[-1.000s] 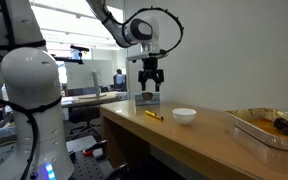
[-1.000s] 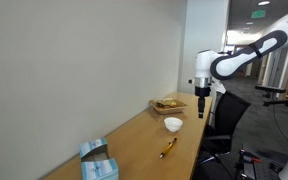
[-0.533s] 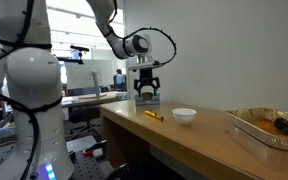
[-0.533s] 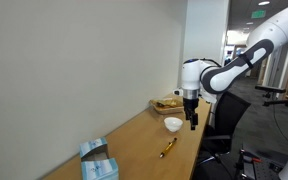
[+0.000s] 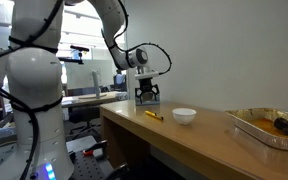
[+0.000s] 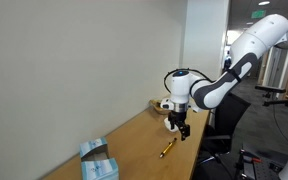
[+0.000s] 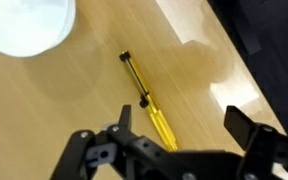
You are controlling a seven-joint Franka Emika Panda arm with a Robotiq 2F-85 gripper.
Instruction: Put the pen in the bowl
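The pen (image 7: pixel 147 100) lies flat on the wooden surface (image 5: pixel 209 142), close to its front edge. It is a thin yellow stick with dark ends. In the wrist view it runs on a slant, its far end aimed roughly toward the white bowl (image 7: pixel 24 25). The bowl (image 5: pixel 184 116) stands near the pen (image 5: pixel 155 115) but apart from it, and it looks empty. A foil tray (image 5: pixel 269 127) sits well away at the far end of the surface.

The gripper (image 7: pixel 184 128) hangs above the pen with its jaws spread wide and nothing held. Seen from the wrist, the pen passes under the gap, nearer one finger (image 7: pixel 125 116) than the other. In an exterior view the gripper (image 6: pixel 181 131) is clearly off the surface, with the pen (image 6: pixel 168 148) lying free below it.

This looks like the approach before the pick. The next move probably calls for centring over the pen's middle, turning the jaws square across the shaft, and lowering until the fingertips nearly graze the surface before closing. The pen is thin and low, so a shallow descent could miss it.
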